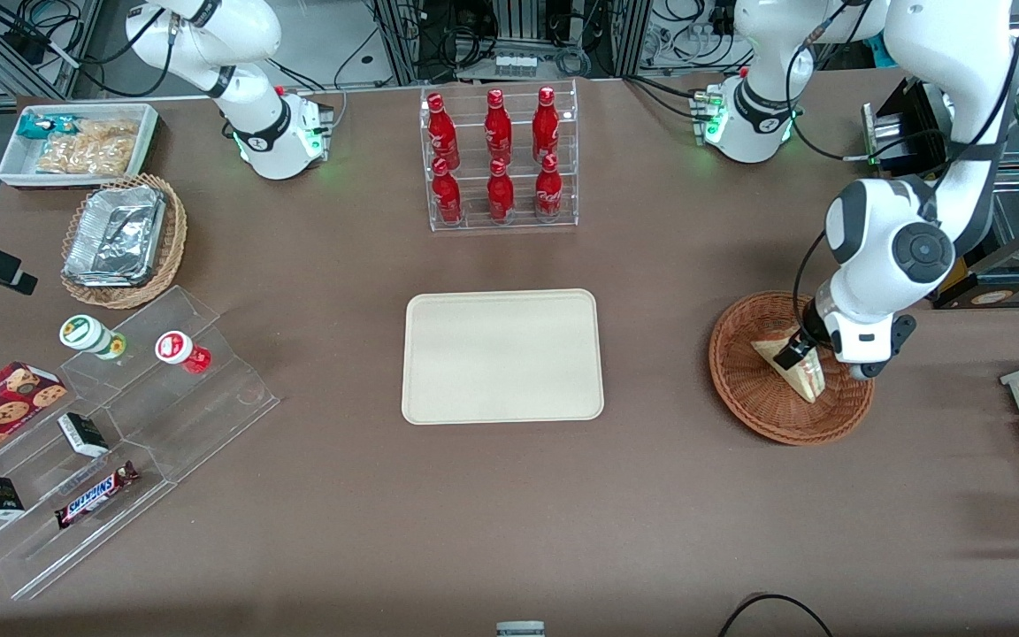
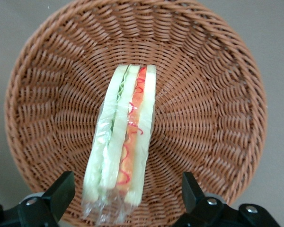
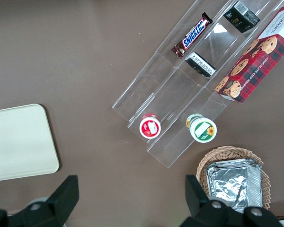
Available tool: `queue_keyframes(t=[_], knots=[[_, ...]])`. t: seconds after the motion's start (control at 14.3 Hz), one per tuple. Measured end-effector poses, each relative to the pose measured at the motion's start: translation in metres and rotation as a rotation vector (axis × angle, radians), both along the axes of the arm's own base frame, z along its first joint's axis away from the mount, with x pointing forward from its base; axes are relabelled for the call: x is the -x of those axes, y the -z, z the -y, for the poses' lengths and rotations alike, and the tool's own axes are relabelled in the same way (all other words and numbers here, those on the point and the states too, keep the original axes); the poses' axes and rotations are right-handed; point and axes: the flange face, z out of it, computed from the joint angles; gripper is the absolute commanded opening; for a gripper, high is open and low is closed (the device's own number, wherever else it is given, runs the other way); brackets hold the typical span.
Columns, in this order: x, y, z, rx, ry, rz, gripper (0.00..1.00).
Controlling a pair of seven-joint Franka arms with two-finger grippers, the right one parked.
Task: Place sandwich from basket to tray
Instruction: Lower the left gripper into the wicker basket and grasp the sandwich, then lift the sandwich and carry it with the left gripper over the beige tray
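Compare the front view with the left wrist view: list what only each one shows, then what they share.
Only the front view shows the tray, the rack of red bottles and the working arm over the basket. Only the left wrist view shows the sandwich's red and green filling layers inside clear wrap, and the hand open, its fingers either side of the sandwich without touching it. Both show the sandwich lying in the basket.

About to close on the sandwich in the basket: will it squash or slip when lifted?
Probably soft: the sandwich shows pale bread and leafy filling layers, so a hard squeeze may crush it. Its clear wrap looks glossy and loose, so it could slip. It stands on edge in the basket, between the open fingers of the gripper, and looks light, so a gentle grip should do.
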Motion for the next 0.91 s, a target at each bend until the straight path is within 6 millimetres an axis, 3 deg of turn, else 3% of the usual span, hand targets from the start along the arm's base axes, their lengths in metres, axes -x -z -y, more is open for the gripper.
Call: queue_keyframes(t=[0.21, 0.28, 0.56, 0.77, 0.91], knots=[[0.0, 0.023, -0.001, 0.0, -0.011, -0.019, 0.21], [0.001, 0.026, -0.001, 0.0, -0.011, -0.024, 0.14], [-0.001, 0.012, -0.002, -0.009, -0.002, -0.059, 0.1], [-0.012, -0.036, 0.003, -0.026, 0.068, -0.118, 0.08], [-0.019, -0.066, 0.023, -0.022, 0.179, -0.136, 0.1]])
